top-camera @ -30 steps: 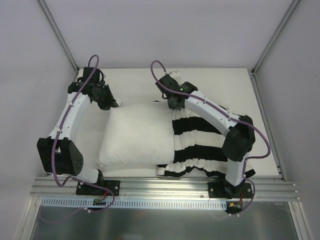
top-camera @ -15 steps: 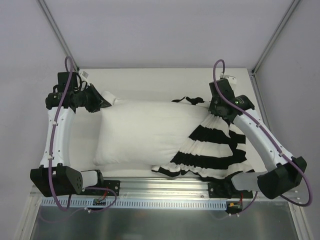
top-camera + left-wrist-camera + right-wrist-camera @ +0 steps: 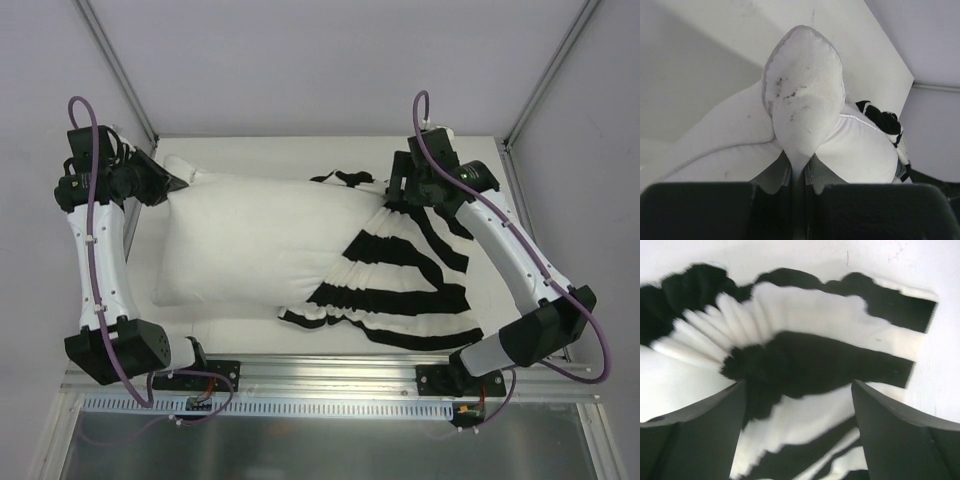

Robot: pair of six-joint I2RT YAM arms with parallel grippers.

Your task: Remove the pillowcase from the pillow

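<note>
Found pillow lying lengthwise on desk, left and middle portions bare. Found pillowcase gathered in folds around right portion, remainder spread flat toward desk's right side. Judged pillow's right end to be inside it, though hidden from view. Noted left fingers clamped shut on pillow's far-left corner. Noted right fingers spread wide, gripping nothing, poised over gathered stripes near pillowcase's far edge.
</note>
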